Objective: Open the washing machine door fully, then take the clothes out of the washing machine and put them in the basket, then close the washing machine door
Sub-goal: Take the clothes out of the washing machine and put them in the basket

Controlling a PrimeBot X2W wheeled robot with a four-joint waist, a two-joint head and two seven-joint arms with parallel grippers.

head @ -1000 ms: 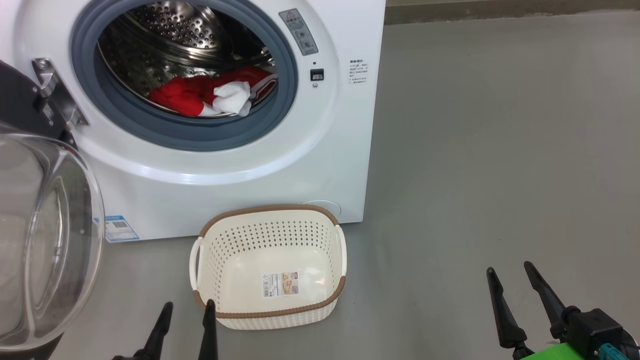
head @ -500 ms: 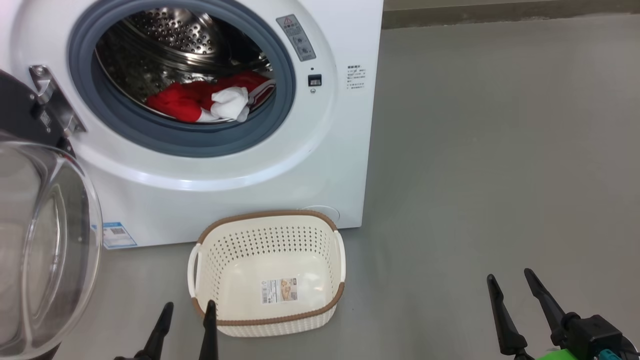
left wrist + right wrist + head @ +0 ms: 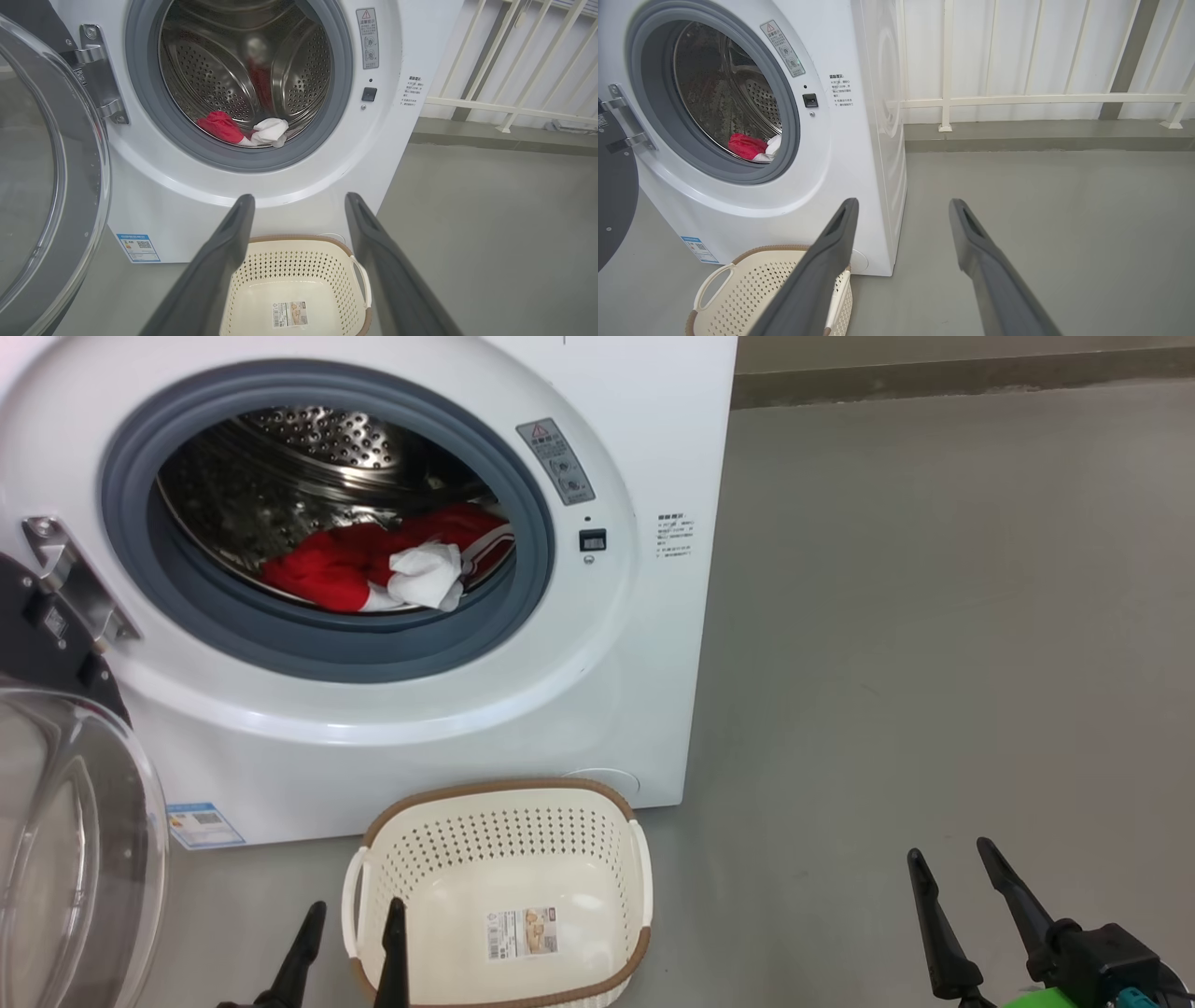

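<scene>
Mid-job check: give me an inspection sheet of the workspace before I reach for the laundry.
Surface: smooth grey floor.
Job's things: washing machine door swung open at left; red clothes and white cloth in the washing machine; basket on the floor in front, no clothes in it.
Clutter: nothing seen.
Grippers: left gripper open, by the basket's near-left corner; right gripper open, over floor to the right.
Cables: nothing seen.
Surroundings: white railing beyond the machine.
</scene>
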